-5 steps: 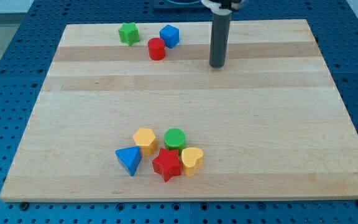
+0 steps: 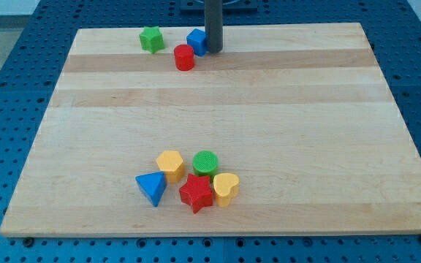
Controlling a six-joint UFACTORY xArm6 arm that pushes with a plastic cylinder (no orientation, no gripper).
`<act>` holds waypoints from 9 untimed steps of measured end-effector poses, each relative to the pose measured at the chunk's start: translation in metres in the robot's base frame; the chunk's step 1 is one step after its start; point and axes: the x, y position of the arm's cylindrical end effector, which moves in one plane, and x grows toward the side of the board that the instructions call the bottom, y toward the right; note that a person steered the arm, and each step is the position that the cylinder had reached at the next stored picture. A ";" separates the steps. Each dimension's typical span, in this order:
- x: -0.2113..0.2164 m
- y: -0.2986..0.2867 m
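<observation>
My tip (image 2: 214, 50) stands near the view's top, right against the right side of the blue cube-like block (image 2: 196, 42); whether it touches is hard to tell. The red cylinder (image 2: 184, 57) sits just below-left of that blue block. A green star block (image 2: 151, 39) lies further left. Near the view's bottom a cluster holds a yellow hexagon-like block (image 2: 170, 165), a green cylinder (image 2: 205, 164), a blue triangle (image 2: 152, 188), a red star (image 2: 196, 193) and a yellow heart (image 2: 226, 188).
The wooden board (image 2: 283, 131) lies on a blue perforated table (image 2: 6, 66). The rod's upper part leaves the view at the top edge.
My tip has moved left and towards the view's top, from right of the top blocks to beside the blue block. No block has visibly shifted.
</observation>
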 end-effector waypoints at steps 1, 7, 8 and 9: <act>-0.001 0.001; -0.002 0.001; -0.002 0.002; -0.002 0.001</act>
